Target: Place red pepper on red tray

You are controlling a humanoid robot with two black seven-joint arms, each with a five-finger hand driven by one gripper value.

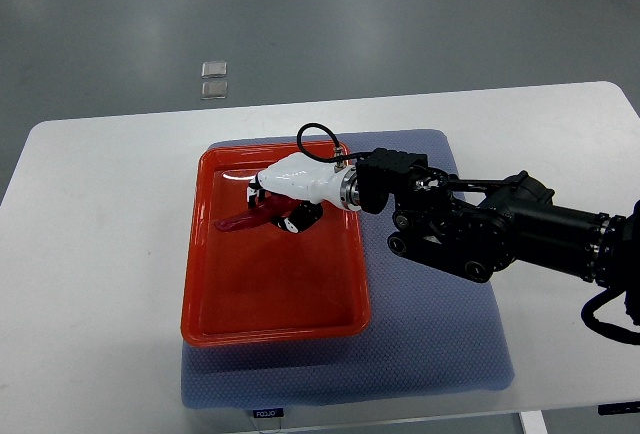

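Red pepper (243,221) low over upper-left part of red tray (270,329), long and dark red, tip pointing left; whether it touches tray floor unclear. Right hand (291,194) over tray, dark fingers (300,220) curled around pepper's right end. Tray otherwise holds nothing. Tray sits on blue-grey mat (440,354) on white table (90,254). Black right arm (500,229) crosses mat from right edge.

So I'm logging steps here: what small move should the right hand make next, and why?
Probably open the fingers and let go: the white right hand holds the long red pepper low over the floor of the red plastic tray, well inside its rim.
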